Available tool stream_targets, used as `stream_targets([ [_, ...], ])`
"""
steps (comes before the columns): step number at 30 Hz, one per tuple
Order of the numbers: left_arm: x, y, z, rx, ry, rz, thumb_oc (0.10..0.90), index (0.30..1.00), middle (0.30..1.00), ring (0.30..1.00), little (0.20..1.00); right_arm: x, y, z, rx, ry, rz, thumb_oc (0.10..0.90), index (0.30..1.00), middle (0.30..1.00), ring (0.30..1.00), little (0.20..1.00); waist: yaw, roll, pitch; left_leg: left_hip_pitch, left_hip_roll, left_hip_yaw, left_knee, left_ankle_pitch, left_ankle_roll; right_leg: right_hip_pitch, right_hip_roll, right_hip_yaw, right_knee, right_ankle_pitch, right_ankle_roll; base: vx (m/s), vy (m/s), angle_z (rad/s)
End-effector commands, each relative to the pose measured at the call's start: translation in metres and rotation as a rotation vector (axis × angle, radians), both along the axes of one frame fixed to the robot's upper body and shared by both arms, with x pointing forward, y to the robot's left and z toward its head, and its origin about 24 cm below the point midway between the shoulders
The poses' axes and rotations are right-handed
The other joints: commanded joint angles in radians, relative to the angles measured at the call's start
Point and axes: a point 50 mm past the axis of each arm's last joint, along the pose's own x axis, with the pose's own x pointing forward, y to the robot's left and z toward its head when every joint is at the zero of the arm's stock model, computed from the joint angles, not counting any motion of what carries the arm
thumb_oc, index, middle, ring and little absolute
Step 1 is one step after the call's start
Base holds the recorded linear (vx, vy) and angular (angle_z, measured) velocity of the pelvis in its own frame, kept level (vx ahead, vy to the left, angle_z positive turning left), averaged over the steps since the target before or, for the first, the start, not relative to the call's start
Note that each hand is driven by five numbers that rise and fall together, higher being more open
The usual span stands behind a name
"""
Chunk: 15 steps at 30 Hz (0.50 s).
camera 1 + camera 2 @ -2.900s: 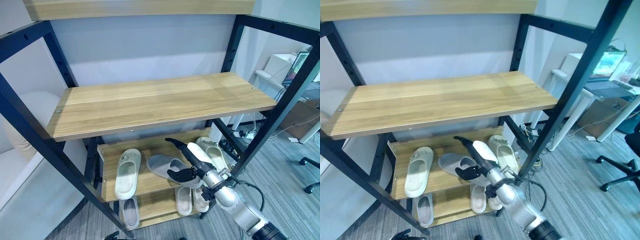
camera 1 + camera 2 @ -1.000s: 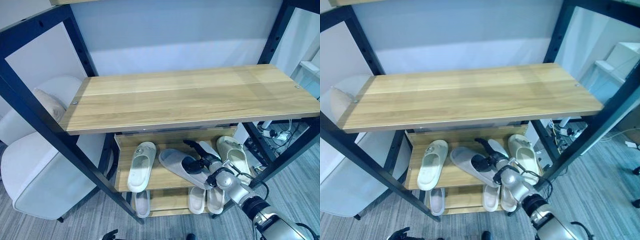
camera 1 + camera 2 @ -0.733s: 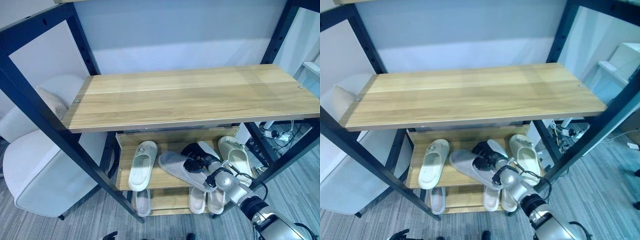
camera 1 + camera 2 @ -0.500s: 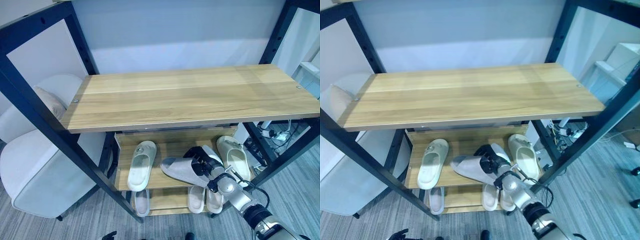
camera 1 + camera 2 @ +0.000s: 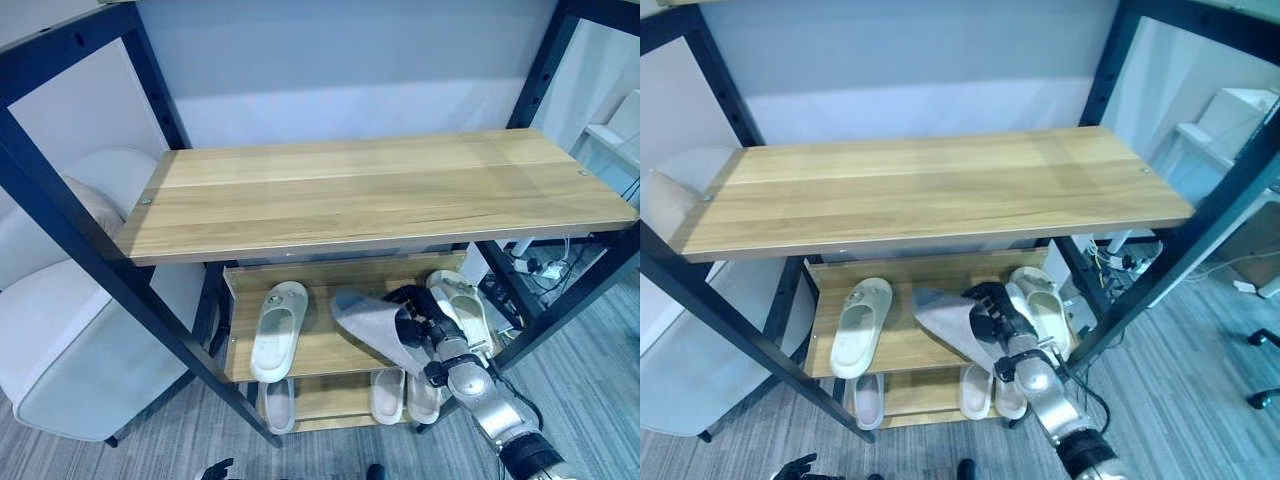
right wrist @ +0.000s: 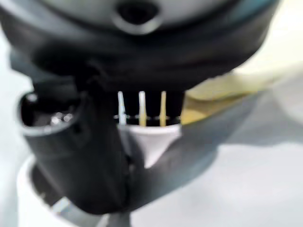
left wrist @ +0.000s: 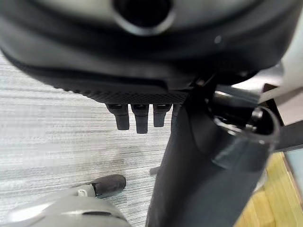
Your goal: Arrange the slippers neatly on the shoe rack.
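Observation:
A grey slipper (image 5: 372, 325) is tilted up off the low wooden shelf (image 5: 320, 348), its upper side toward me, with my right hand (image 5: 422, 318) shut on its right edge. In the right wrist view the grey slipper (image 6: 227, 137) runs past my curled fingers (image 6: 141, 111). One cream slipper (image 5: 276, 328) lies flat at the shelf's left and another cream slipper (image 5: 463, 310) at its right, just behind the hand. My left hand (image 7: 137, 116) hangs low over the floor with relaxed fingers, also seen as the left hand (image 5: 216, 469) at the view's lower edge.
Three pale slippers (image 5: 279, 405) (image 5: 387, 393) (image 5: 424, 398) rest on the bottom shelf. A wide bare wooden shelf (image 5: 380, 190) overhangs the low one, framed by black posts (image 5: 110, 290). A beige chair (image 5: 55, 340) stands left; a white desk (image 5: 1230, 120) and cables are right.
My right hand has curled round the grey slipper and raised it from lying flat to standing tilted, shifting it toward the right cream slipper. The view has also shifted slightly.

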Motion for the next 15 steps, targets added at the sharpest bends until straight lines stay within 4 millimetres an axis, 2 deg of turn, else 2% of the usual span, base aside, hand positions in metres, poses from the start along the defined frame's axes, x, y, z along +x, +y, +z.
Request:
stream_targets([
  [1, 0.026, -0.024, 0.001, -0.021, -0.037, -0.103, 0.8, 0.9, 0.9, 0.9, 0.9, 0.016, 0.013, 0.083, 0.054, -0.413, 0.076, 0.4, 0.3, 0.3, 0.3, 0.3, 0.005, -0.017, 0.003, 0.028, -0.033, -0.031, 0.009, -0.12, 0.008, 0.081, -0.03, 0.022, 0.013, -0.154, 0.075, -0.03, 0.003, -0.08],
  [3, 0.027, -0.024, 0.001, -0.023, -0.039, -0.105, 0.8, 0.9, 0.9, 0.9, 0.9, 0.009, 0.017, 0.087, 0.046, -0.438, 0.106, 0.4, 0.3, 0.3, 0.3, 0.3, 0.003, -0.018, 0.003, 0.029, -0.033, -0.029, 0.009, -0.121, 0.009, 0.08, -0.029, 0.025, 0.013, -0.154, 0.075, -0.04, 0.0, -0.04],
  [4, 0.027, -0.024, 0.002, -0.024, -0.04, -0.119, 0.8, 0.9, 0.9, 0.9, 0.9, -0.011, 0.024, 0.084, 0.068, -0.433, 0.169, 0.4, 0.3, 0.3, 0.3, 0.3, -0.002, -0.023, 0.004, 0.031, -0.033, -0.025, 0.009, -0.12, 0.009, 0.079, -0.029, 0.027, 0.013, -0.151, 0.075, -0.05, -0.005, -0.01],
  [8, 0.029, -0.027, 0.002, -0.026, -0.051, -0.136, 0.8, 0.9, 0.9, 0.9, 0.9, -0.025, 0.028, 0.068, 0.083, -0.37, 0.193, 0.4, 0.3, 0.3, 0.3, 0.3, -0.006, -0.028, 0.007, 0.031, -0.034, -0.025, 0.009, -0.119, 0.01, 0.081, -0.029, 0.029, 0.013, -0.149, 0.075, -0.05, -0.017, -0.03],
  [9, 0.033, -0.027, 0.003, -0.02, -0.064, -0.142, 0.8, 0.9, 0.9, 0.9, 0.9, -0.028, 0.03, 0.054, 0.122, -0.31, 0.186, 0.4, 0.3, 0.3, 0.3, 0.3, -0.008, -0.03, 0.016, 0.03, -0.035, -0.024, 0.009, -0.118, 0.011, 0.079, -0.029, 0.029, 0.013, -0.144, 0.075, -0.07, -0.042, -0.02],
  [11, 0.035, -0.024, 0.004, -0.009, -0.073, -0.14, 0.8, 0.9, 0.9, 0.9, 0.9, -0.034, 0.036, 0.045, 0.305, -0.242, 0.205, 0.4, 0.3, 0.3, 0.3, 0.3, -0.014, -0.029, 0.028, 0.031, -0.031, -0.022, 0.009, -0.113, 0.013, 0.067, -0.022, 0.037, 0.042, -0.146, 0.067, -0.05, -0.036, -0.01],
  [12, 0.035, -0.024, 0.004, -0.009, -0.073, -0.14, 0.8, 0.9, 0.9, 0.9, 0.9, -0.034, 0.036, 0.045, 0.305, -0.242, 0.205, 0.4, 0.3, 0.3, 0.3, 0.3, -0.014, -0.029, 0.028, 0.031, -0.031, -0.022, 0.009, -0.113, 0.013, 0.067, -0.022, 0.037, 0.043, -0.146, 0.067, -0.05, -0.037, -0.01],
  [13, 0.035, -0.023, 0.005, -0.007, -0.078, -0.14, 0.8, 0.9, 0.9, 0.9, 0.9, -0.039, 0.038, 0.042, 0.38, -0.216, 0.217, 0.4, 0.3, 0.3, 0.3, 0.3, -0.02, -0.028, 0.042, 0.033, -0.027, -0.021, 0.009, -0.11, 0.012, 0.054, -0.016, 0.041, 0.068, -0.153, 0.062, -0.11, -0.094, -0.06],
  [15, 0.039, -0.021, 0.006, -0.001, -0.095, -0.132, 0.8, 0.9, 0.9, 0.9, 0.9, -0.04, 0.041, 0.043, 0.356, -0.209, 0.254, 0.4, 0.3, 0.3, 0.3, 0.3, -0.022, -0.027, 0.065, 0.03, -0.017, -0.023, 0.009, -0.104, 0.01, 0.033, 0.0, 0.056, 0.096, -0.17, 0.053, -0.11, -0.097, -0.1],
])
